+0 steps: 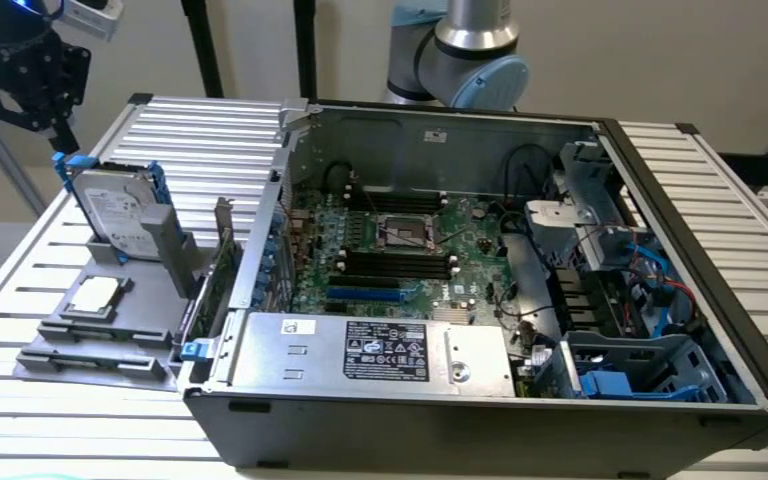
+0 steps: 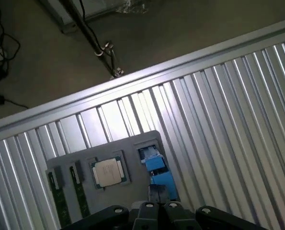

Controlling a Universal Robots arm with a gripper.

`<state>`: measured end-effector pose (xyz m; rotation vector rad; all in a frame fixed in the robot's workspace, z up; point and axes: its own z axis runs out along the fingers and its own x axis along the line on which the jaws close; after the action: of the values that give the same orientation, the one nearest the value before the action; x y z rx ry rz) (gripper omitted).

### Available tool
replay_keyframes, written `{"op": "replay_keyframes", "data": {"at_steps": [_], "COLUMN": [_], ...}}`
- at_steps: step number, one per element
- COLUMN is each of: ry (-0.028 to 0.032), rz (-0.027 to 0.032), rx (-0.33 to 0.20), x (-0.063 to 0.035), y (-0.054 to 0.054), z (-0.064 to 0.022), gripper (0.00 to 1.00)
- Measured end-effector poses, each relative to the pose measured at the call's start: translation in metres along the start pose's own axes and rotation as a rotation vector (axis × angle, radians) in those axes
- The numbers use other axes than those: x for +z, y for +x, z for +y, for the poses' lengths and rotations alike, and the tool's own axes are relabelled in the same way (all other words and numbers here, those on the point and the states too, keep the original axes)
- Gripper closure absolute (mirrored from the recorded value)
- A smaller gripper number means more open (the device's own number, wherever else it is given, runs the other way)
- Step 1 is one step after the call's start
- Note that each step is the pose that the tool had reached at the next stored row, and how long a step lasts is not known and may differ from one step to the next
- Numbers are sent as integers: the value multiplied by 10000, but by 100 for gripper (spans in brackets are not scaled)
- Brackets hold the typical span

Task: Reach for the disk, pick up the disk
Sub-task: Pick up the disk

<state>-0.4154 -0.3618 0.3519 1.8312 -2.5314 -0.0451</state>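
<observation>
The disk [image 1: 120,215] is a silver-grey hard drive with a white label and blue side rails. It stands on edge in a slot of the grey holder [image 1: 117,345] at the exterior view's left. My black gripper [image 1: 53,125] hangs just above the disk's upper far corner, close to its blue rail and apart from it. In the wrist view the disk [image 2: 157,168] appears edge-on as a blue strip, directly below the gripper [image 2: 159,205].
A square silver chip [image 1: 97,293] [image 2: 108,172] and two memory sticks [image 2: 57,197] lie in the grey holder. An open computer case [image 1: 584,150] stands to the exterior view's right of the holder on the slatted metal table [image 1: 184,125]. The table's edge [image 2: 132,79] and the floor are beyond.
</observation>
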Motion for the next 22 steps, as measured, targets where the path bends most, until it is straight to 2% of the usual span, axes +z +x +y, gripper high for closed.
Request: {"op": "replay_keyframes", "data": {"at_steps": [7, 10, 12, 17, 22], "ry": [-5, -3, -3, 6, 9], "rz": [8, 19, 34, 38, 58], "rx": [-440, -795, -1213, -1447, -1840], "x": [-1, 8, 14, 16, 16], "y": [-22, -33, -46, -127, -138], "z": [-51, -49, -45, -19, -3], "gripper": [89, 89, 89, 89, 89]}}
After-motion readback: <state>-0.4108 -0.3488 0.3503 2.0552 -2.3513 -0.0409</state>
